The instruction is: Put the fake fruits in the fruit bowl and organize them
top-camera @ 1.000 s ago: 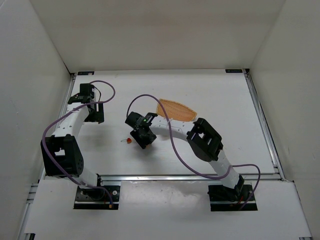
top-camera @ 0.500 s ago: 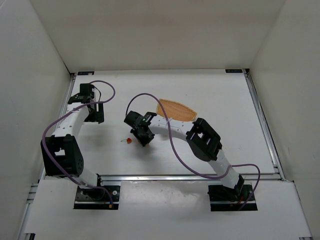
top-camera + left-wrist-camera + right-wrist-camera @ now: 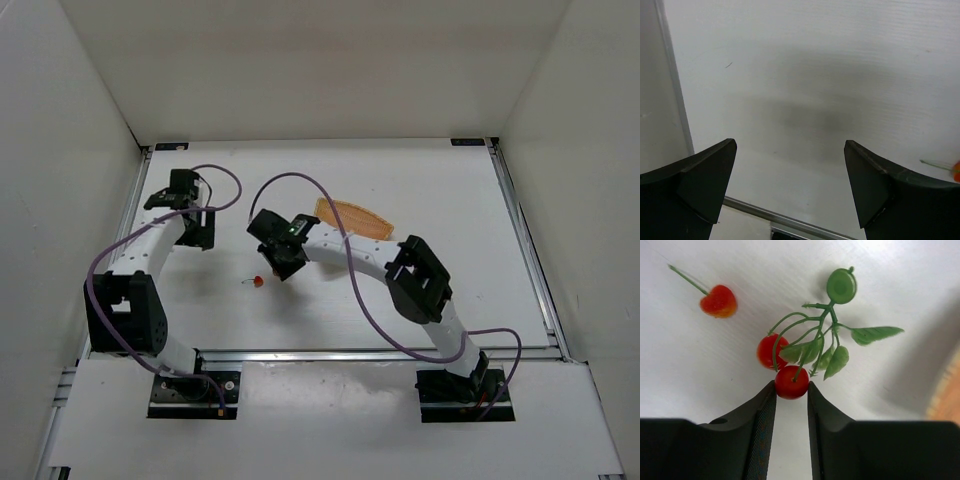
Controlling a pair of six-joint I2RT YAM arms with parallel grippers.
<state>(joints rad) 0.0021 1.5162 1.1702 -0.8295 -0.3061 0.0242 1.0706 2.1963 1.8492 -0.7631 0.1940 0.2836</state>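
At the far left, the left hand is hanging over bare surface with its fingers spread wide and nothing between them. In its own wrist view, a sliver of orange-red is just showing at the right edge, so the fruit is lying off to its right.

That fruit, the single cherry, is lying loose on the surface between the two hands, well apart from the left one and just beside the right. Its thin stem is pointing leftward, away from the right hand.

The right hand is clamping one red ball of the cluster. The cluster's stems and leaves are fanning away from the fingertips toward a round green cap, so its long axis is running straight out from the hand. Whether the cluster is resting on the surface or lifting off it is hard to tell.

Further right and farther back, the fruit bowl is sitting with its near part behind the right arm, and it seems to be holding no fruit. The carry is therefore looking like a short rightward and outward swing for the right arm, which is much the nearer one.
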